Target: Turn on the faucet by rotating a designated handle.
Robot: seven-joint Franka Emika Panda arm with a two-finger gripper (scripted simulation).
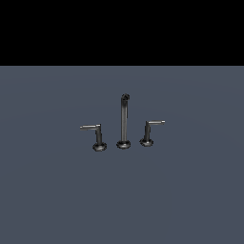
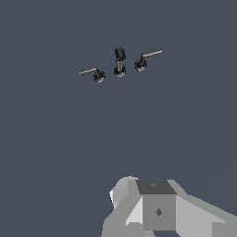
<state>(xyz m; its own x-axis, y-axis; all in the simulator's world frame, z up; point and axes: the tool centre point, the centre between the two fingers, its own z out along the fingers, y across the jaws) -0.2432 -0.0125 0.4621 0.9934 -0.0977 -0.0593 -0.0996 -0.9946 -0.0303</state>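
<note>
The faucet is a dark grey three-piece set standing on a flat grey surface: a tall thin spout post with a curled tip between two short L-shaped levers. The handle, on the exterior view's right, has a pale-tipped arm pointing rightward. Its twin points leftward. The wrist view looks down on the faucet and the handle from well away. Only a pale grey blocky part of my gripper shows there, far from the faucet and touching nothing. Its fingertips are not clearly shown. The arm is absent from the exterior view.
The grey surface stretches around the faucet on all sides. A black band fills the upper part of the exterior view.
</note>
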